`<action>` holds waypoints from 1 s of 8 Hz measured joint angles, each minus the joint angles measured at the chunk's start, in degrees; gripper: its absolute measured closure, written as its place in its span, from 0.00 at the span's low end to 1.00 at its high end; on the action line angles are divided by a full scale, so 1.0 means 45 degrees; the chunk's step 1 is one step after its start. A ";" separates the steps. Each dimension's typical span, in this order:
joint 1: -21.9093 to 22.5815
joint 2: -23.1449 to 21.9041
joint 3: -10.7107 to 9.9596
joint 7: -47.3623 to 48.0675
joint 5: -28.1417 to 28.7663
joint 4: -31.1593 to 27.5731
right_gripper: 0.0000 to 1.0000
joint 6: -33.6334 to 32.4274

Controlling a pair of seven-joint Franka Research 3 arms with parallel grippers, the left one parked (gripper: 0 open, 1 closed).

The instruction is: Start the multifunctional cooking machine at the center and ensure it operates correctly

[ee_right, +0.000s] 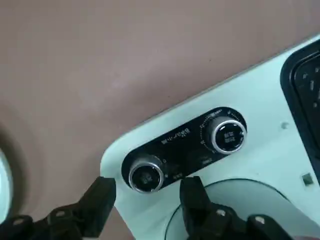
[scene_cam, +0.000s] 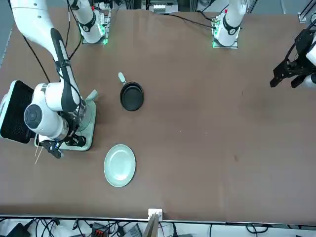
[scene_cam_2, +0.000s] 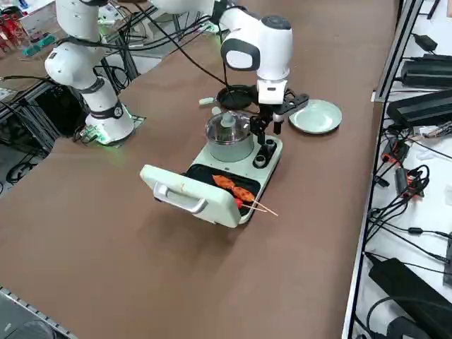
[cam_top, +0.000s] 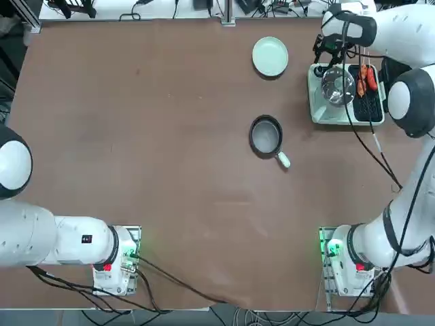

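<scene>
The right tool (ee_right: 145,200) hangs open over the far right tabletop, its black fingers straddling one small steel-faced knob (ee_right: 145,176) on the pale mint-green rectangular cooking machine (cam_top: 343,92), just short of gripping it.

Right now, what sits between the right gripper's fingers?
In the right wrist view, the right gripper is open around one knob of the multifunctional cooking machine, not yet touching.
</scene>
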 joint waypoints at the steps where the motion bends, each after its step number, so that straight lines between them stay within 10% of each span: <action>1: 0.0000 0.0145 0.0000 0.0026 0.0047 0.0028 0.22 0.0057; 8: -0.0001 0.0524 0.0000 0.0070 0.0114 0.0175 0.40 0.0120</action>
